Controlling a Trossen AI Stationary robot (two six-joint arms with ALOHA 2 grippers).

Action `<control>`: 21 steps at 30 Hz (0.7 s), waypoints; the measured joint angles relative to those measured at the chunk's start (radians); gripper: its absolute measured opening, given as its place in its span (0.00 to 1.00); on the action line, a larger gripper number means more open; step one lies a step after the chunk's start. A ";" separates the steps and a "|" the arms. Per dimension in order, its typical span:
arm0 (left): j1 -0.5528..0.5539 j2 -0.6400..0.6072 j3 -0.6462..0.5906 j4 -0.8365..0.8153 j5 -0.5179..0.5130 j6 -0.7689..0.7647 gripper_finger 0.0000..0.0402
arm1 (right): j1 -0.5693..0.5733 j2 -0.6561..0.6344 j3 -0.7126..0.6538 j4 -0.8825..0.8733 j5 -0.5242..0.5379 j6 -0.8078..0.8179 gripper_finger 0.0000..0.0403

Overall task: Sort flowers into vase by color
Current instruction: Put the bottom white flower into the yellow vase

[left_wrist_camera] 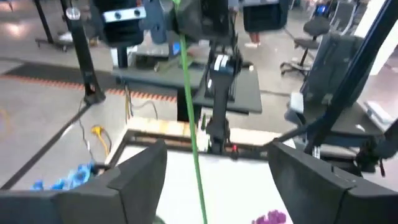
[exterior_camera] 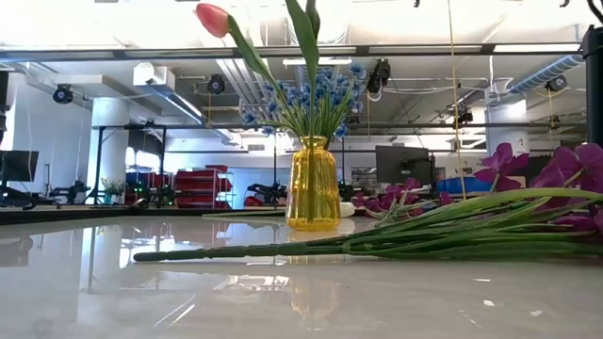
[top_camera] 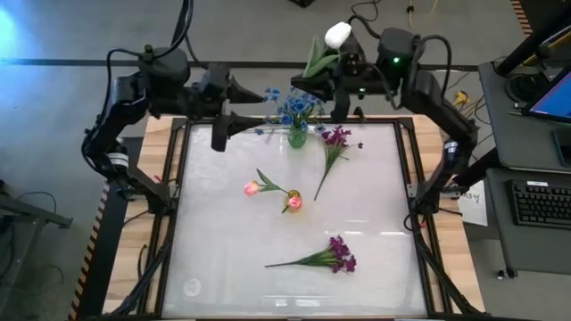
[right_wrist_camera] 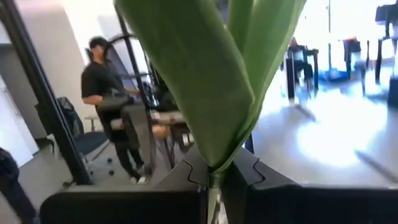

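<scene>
A green vase (exterior_camera: 313, 184) (top_camera: 297, 136) stands near the table's far edge and holds blue blossoms (exterior_camera: 311, 94). My right gripper (top_camera: 326, 83) (right_wrist_camera: 214, 171) hovers above and to the right of it, shut on a tulip sprig with long green leaves (top_camera: 317, 58) and a white bud (top_camera: 337, 34). My left gripper (top_camera: 266, 107) (left_wrist_camera: 217, 162) is open, left of the vase, pointing at the sprig's hanging stem (left_wrist_camera: 193, 143). In the low view a pink bud (exterior_camera: 212, 17) on a slanting stem shows above the yellow vase; that stem stands in the vase. My right gripper pinches the tulip sprig between its two fingers at the base of the leaves (right_wrist_camera: 212, 168). The fingers come in roughly level from the table's far right. The sprig is lifted clear and upright, its leaves rising past the fingers and its bare stem hanging below.
Two pink tulips (top_camera: 254, 187) (top_camera: 293, 202) stand in the yellow vase mid-table. One purple sprig (top_camera: 335, 143) lies right of the vase, another (top_camera: 330, 259) (exterior_camera: 490, 221) near the near edge. A dark frame (top_camera: 406, 178) borders the table. A person (right_wrist_camera: 109, 99) stands in the room beyond.
</scene>
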 joint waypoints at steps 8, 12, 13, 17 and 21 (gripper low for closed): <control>0.000 -0.032 0.000 -0.119 -0.001 -0.011 0.67 | 0.022 -0.057 0.000 -0.255 -0.008 0.047 0.03; 0.000 -0.032 -0.001 -0.184 -0.002 -0.012 0.66 | 0.092 -0.052 -0.004 -0.355 0.030 0.018 0.03; 0.000 -0.032 -0.002 -0.199 -0.002 -0.012 0.66 | 0.112 -0.047 -0.006 -0.367 0.062 0.015 0.03; 0.000 -0.031 -0.002 -0.250 -0.002 -0.024 0.64 | 0.164 -0.044 -0.037 -0.389 0.236 0.013 0.03; -0.006 -0.030 -0.002 -0.289 -0.001 -0.026 0.62 | 0.186 -0.055 -0.080 -0.400 0.359 0.017 0.03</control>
